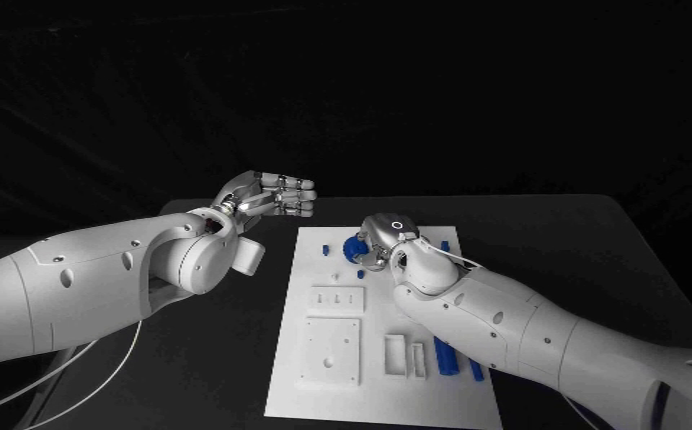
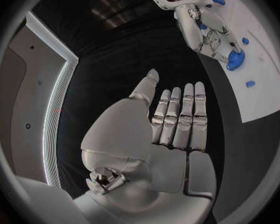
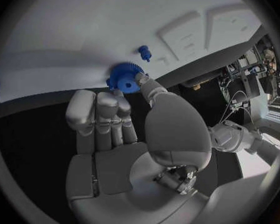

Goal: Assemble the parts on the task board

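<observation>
The white task board [image 1: 378, 398] lies in the middle of the black table. My right hand [image 1: 384, 240] is low over the board's far end and pinches a blue gear [image 3: 122, 78] between thumb and fingertips, at the board's edge. The left wrist view shows that gear [image 2: 234, 59] under the right hand [image 2: 205, 30]. A small blue part [image 3: 144, 52] stands on the board close to the gear. My left hand [image 1: 274, 196] is raised over the table to the left of the board. Its fingers [image 2: 180, 117] are straight, side by side, and hold nothing.
White raised blocks [image 1: 335, 348] sit on the near half of the board. Two long blue pieces [image 1: 447, 355] lie near its right edge. Small blue parts [image 1: 444, 246] are scattered round the far end. Bare black table [image 1: 577, 240] flanks the board.
</observation>
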### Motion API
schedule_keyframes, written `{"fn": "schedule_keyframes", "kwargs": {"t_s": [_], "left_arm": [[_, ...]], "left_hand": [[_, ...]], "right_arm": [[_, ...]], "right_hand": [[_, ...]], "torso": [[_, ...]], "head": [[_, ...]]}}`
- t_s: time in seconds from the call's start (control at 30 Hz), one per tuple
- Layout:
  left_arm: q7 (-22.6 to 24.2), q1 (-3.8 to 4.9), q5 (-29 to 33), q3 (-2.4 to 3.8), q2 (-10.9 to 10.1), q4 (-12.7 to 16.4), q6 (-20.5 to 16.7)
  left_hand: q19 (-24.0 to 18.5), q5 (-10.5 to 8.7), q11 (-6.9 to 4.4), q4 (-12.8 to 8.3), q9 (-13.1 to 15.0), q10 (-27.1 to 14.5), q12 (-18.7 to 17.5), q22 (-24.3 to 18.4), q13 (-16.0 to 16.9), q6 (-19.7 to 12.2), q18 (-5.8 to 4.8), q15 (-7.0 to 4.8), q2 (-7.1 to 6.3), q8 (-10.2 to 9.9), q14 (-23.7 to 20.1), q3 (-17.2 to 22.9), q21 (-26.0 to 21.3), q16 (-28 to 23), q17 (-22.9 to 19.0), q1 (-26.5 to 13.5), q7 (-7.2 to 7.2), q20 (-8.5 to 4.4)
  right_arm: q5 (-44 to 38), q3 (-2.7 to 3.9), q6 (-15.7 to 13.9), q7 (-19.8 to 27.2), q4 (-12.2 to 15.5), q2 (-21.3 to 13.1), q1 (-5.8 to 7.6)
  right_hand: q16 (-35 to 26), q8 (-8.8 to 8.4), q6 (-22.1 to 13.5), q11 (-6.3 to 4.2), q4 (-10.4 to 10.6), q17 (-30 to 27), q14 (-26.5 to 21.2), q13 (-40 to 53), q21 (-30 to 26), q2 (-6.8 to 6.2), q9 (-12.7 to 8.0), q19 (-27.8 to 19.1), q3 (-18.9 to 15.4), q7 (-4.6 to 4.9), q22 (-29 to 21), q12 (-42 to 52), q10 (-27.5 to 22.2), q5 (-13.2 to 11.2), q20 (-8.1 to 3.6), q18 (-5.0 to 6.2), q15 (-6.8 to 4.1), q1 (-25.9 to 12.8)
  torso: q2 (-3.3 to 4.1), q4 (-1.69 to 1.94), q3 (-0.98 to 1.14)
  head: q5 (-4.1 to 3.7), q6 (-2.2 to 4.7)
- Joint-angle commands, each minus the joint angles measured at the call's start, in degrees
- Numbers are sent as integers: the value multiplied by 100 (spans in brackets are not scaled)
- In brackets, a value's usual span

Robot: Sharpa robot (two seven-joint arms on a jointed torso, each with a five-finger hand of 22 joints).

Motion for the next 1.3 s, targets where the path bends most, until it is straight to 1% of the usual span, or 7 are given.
{"fn": "schedule_keyframes", "kwargs": {"t_s": [0.03,0.33,0.5,0.93,1.13,1.2,1.3], "left_arm": [[35,4,-10,3,5,14,-17],[29,4,-10,3,12,12,-17],[28,4,-10,3,15,12,-16],[22,4,-10,2,18,5,-9],[20,4,-10,2,17,3,-6],[20,4,-10,2,20,1,-5],[20,4,-10,2,24,-3,-5]], "left_hand": [[29,10,-12,20,9,-30,2,3,8,-10,19,15,2,4,-26,3,1,-27,1,-13,30,-1],[29,10,-12,20,9,-30,2,3,8,-10,19,15,2,4,-26,3,1,-27,1,-13,30,-1],[29,10,-12,20,9,-30,2,3,8,-10,19,15,2,4,-26,3,1,-27,1,-13,30,-1],[33,14,-12,39,9,-30,3,3,9,-8,21,15,-5,5,-25,12,1,-27,1,-4,29,0],[33,14,-12,39,9,-30,3,3,9,-8,21,15,-5,5,-25,12,1,-27,1,-4,29,0],[33,14,-12,39,9,-30,3,3,9,-8,21,15,-5,5,-25,12,1,-27,1,-4,29,0],[33,14,-12,39,9,-30,3,3,9,-8,21,15,-5,5,-25,12,1,-27,1,-4,29,0]], "right_arm": [[-46,-15,166,-54,-16,16,-27],[-65,-17,178,-81,-93,73,-26],[-89,-24,206,-96,-133,93,-26],[-137,-32,34,-103,-57,86,-26],[-176,-32,-92,-119,-9,76,-26],[-184,-32,-112,-121,3,75,-26],[-195,-32,-130,-123,16,72,-26]], "right_hand": [[-23,19,46,-15,21,2,-2,-3,-16,-31,10,182,-30,-10,754,-19,11,-100,-37,33,-29,6],[-25,18,22,-8,109,3,-2,-9,-26,-42,9,181,-98,-5,753,-26,5,-220,-34,34,-25,34],[-29,17,5,-5,162,2,-2,-13,-32,-60,8,181,-136,0,752,-29,1,-226,-30,35,-22,52],[-36,18,-36,-3,210,-1,-3,-17,-44,-100,8,180,-195,9,749,-31,0,-24,-30,38,-20,43],[-60,19,-98,7,272,-21,-5,-38,-64,-136,9,179,-409,21,746,-54,-18,185,-20,46,-12,44],[-63,19,-106,8,273,-24,-5,-37,-61,-138,8,179,-416,23,747,-52,-16,223,-19,46,-12,47],[-66,19,-135,9,251,-24,-5,-44,-71,-146,7,177,-411,30,745,-61,-24,390,-19,46,-11,74]], "torso": [[2,-1,1],[-1,3,1],[1,10,-1],[-1,9,3],[0,7,0],[1,5,-1],[1,5,-1]], "head": [[-5,-4],[-8,-8],[-9,-8],[1,-9],[4,-9],[7,-8],[7,-8]]}}
